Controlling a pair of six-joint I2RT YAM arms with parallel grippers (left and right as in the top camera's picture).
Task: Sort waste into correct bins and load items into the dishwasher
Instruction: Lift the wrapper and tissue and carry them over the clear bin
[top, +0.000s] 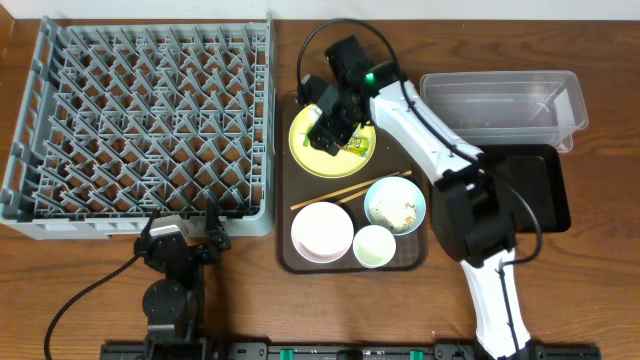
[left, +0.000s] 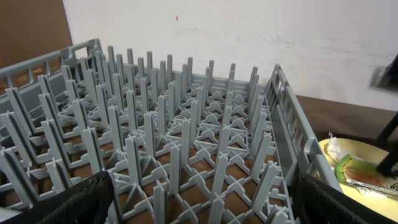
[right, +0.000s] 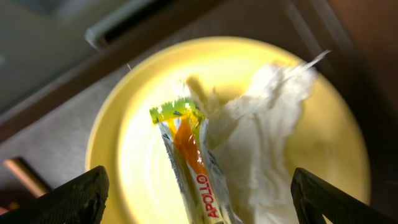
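The round yellow plate (top: 306, 146) sits at the back of the brown tray (top: 284, 236) and holds the green-and-orange snack wrapper (right: 186, 155) and crumpled white paper (right: 261, 143). My right gripper (top: 330, 128) is open just above them, fingers straddling the wrapper and paper. Wooden chopsticks (top: 340, 192), a white bowl (top: 322, 231), a pale green cup (top: 375, 246) and a light blue bowl (top: 395, 205) with rice-like scraps lie on the tray. The grey dish rack (top: 150, 115) stands at the left. My left gripper (top: 183, 232) is open at the rack's front edge.
A clear plastic tub (top: 505, 105) stands at the back right, with a flat black tray (top: 535, 185) in front of it. The right arm reaches across between the tub and the brown tray. The rack's pegs (left: 180, 143) fill the left wrist view.
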